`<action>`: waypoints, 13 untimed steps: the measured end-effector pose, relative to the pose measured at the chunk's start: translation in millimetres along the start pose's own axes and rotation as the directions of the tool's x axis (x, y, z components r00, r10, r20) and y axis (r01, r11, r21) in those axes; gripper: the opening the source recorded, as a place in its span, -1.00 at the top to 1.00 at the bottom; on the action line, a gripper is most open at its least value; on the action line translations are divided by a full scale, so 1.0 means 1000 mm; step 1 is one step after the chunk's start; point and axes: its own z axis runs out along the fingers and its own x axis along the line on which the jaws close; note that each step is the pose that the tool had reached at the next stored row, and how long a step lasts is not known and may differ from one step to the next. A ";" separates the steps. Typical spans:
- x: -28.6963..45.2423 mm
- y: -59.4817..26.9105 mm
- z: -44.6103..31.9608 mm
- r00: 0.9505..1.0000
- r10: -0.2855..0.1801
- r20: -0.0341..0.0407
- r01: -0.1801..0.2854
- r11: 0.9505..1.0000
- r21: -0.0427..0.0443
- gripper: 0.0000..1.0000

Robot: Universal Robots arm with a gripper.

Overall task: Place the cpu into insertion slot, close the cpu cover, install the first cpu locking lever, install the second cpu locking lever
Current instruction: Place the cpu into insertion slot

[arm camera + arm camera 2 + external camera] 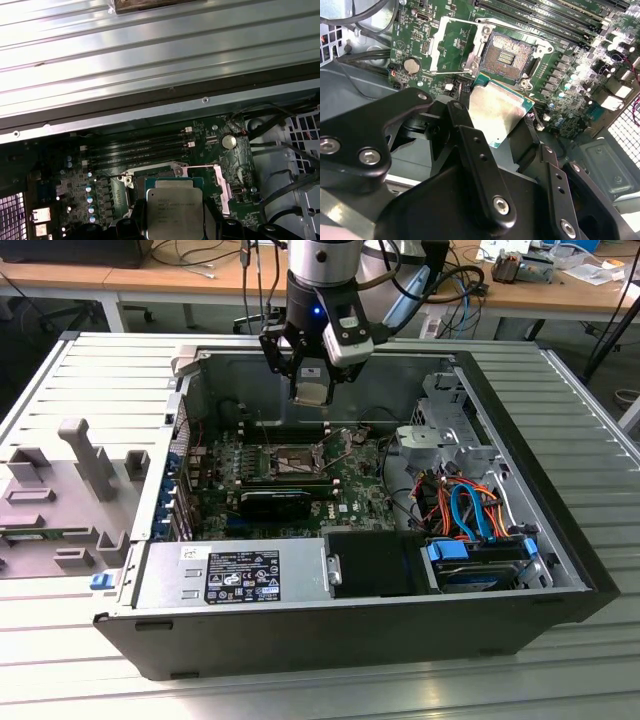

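The gripper (312, 392), fingers pinched on the cpu (312, 386), hangs above the insertion slot (285, 462) of an open computer case (520, 620) in the exterior view. In the second wrist view, the tilted cpu sits apart from the empty slot; the cpu cover (436, 41) lies swung open beside the slot. In the first wrist view, the cpu overlaps the slot.

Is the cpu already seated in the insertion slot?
No, the gripper holds the cpu clear of the insertion slot, whose dark centre is bare.
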 end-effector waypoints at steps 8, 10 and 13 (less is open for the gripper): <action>0.0000 0.0000 0.0006 1.000 0.013 0.001 -0.013 1.000 0.000 -0.09; 0.0000 -0.0001 0.0007 1.000 0.022 0.002 -0.022 1.000 0.000 -0.09; 0.0000 -0.0001 0.0009 1.000 0.031 0.003 -0.031 1.000 0.000 -0.09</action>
